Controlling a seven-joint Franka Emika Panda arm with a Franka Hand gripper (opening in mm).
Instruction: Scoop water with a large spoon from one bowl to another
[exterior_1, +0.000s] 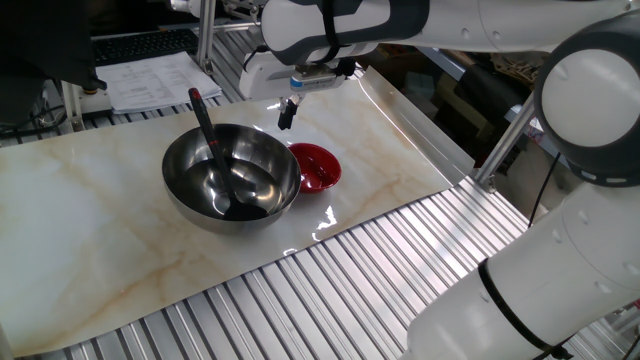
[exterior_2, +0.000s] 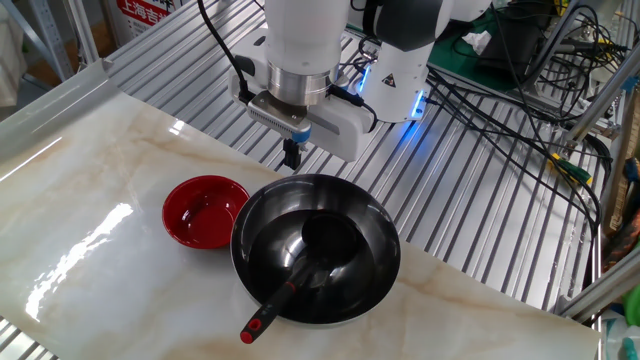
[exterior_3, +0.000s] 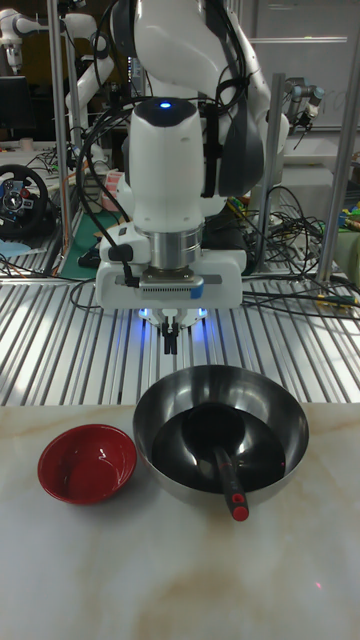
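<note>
Large spoon (exterior_2: 300, 275) lies in the steel bowl (exterior_2: 385, 262), round scoop down on the bowl floor, handle slanting up over the rim, red-marked end poking out past the edge; in the tall fixed view the handle tip points toward the near side. Water shows only as glints and dark reflections inside the steel bowl; its level cannot be judged. Red bowl (exterior_2: 200, 212) sits just beside the steel bowl, rims touching or almost, on the steel bowl's left in the tall fixed view; glossy inside, with a faint sheen. Both stand on a pale marbled sheet (exterior_1: 90, 230) laid over a ribbed metal table (exterior_1: 330, 280). Gripper (exterior_3: 171, 343) hangs above the far rim of the steel bowl, clear of spoon and bowls, fingers pressed together, holding nothing. Nothing lies between gripper and spoon handle. Cables (exterior_2: 520, 110) trail over the table behind the arm base; papers (exterior_1: 150, 80) lie at the table's far edge.
</note>
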